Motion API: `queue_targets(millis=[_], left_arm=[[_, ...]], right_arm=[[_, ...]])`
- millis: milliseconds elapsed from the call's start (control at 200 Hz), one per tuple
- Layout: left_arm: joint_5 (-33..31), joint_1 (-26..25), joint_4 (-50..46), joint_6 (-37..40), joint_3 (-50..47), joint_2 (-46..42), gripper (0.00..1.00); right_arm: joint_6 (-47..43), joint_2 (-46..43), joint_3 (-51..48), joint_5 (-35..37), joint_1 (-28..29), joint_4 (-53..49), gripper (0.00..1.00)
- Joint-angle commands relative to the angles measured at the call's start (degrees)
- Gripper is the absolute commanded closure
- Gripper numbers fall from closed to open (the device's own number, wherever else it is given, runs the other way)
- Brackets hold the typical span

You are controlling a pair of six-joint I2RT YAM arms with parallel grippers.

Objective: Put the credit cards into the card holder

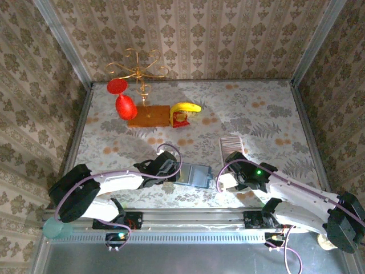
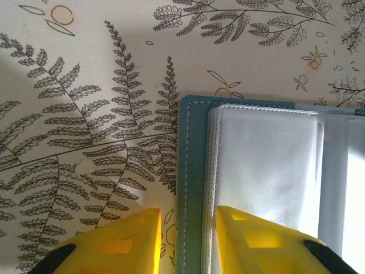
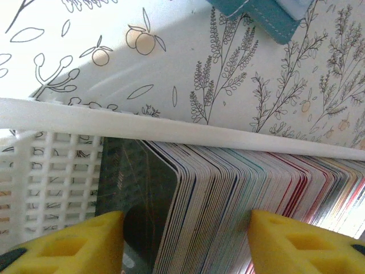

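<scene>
The teal-blue card holder lies open on the table between the arms, its clear sleeves facing up. My left gripper is at its left edge. Seen from the left wrist, this gripper is open, its yellow fingers straddling the holder's stitched teal border. The credit cards stand on edge as a striped row in a long white tray. My right gripper is over that tray. The right wrist view shows this gripper open, with several cards between its fingers and a dark card at the row's front.
At the back of the table stand a gold wire stand with an upside-down red goblet, a wooden board and a banana. Patterned walls close in the table. The tray's near wall lies between the cards and the holder's corner.
</scene>
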Motion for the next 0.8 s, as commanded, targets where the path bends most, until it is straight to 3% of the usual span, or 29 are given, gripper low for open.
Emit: queue_targets(millis=[0, 390, 795], left_arm=[[2.2, -1.5, -3.4, -2.2, -2.4, 0.5, 0.69], [2.3, -2.2, -4.1, -4.3, -3.3, -3.0, 0.69], [2.1, -2.7, -4.0, -5.2, -3.8, -3.8, 0.69]], right_arm=[[-1.0, -0.9, 0.1, 2.9, -0.5, 1.2, 0.49], [-0.5, -3.7, 0.0, 1.5, -0.5, 0.4, 0.68], [0.6, -5.8, 0.0, 1.5, -0.6, 1.1, 0.74]])
